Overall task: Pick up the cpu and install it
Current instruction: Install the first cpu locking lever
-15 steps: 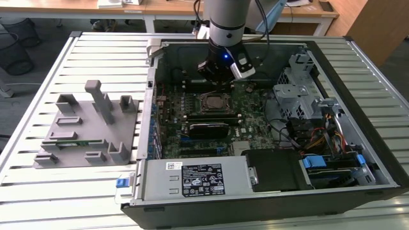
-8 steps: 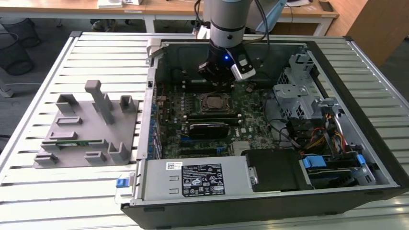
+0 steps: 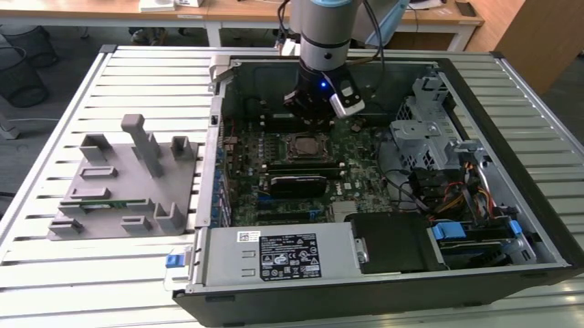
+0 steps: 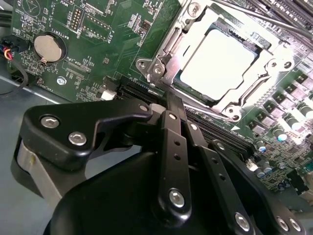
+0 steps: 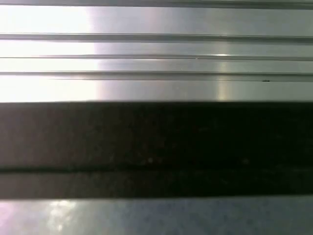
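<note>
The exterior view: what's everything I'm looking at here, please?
Computer case: one, black, open, on the slatted table.
Table: one, silver.
Motherboard: one, green, inside the case.
Cpu: one, silver, lying in its socket mid-board; also in the second wrist view.
Power supply: one, grey, near edge of the case.
Drive cage: one, grey, the view's right.
Fixture: one, grey, on the table at the view's left.
Arm: one, grey.
Hand: one, black, above the board beside the cpu.

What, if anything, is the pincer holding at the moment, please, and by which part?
Nothing, as far as shows. The cpu sits in its socket on the motherboard, apart from the pincer, whose tips meet with nothing between them.
</note>
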### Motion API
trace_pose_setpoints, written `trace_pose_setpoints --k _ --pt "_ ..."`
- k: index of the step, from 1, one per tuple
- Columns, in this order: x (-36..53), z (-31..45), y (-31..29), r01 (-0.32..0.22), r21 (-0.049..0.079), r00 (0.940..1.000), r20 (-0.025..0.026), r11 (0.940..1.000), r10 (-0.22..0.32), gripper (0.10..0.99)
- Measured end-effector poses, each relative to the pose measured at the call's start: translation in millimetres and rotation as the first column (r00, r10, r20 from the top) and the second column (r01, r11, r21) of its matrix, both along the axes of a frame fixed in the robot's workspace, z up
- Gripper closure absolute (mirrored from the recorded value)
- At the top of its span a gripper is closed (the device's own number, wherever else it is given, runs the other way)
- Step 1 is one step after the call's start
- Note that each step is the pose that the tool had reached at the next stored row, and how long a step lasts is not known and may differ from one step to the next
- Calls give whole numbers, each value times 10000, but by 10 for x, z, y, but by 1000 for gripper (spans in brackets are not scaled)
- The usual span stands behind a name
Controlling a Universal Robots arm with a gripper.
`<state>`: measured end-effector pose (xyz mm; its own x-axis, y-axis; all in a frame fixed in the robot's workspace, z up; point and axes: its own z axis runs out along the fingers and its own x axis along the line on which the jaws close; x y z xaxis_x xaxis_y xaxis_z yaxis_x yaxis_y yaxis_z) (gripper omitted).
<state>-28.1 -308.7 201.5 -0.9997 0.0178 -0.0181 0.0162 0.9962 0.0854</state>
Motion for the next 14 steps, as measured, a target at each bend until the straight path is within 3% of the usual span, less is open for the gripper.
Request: trace_pose_setpoints --k 14 --pt "1 -12 0 -1 -84 10000 1 10000 1 973"
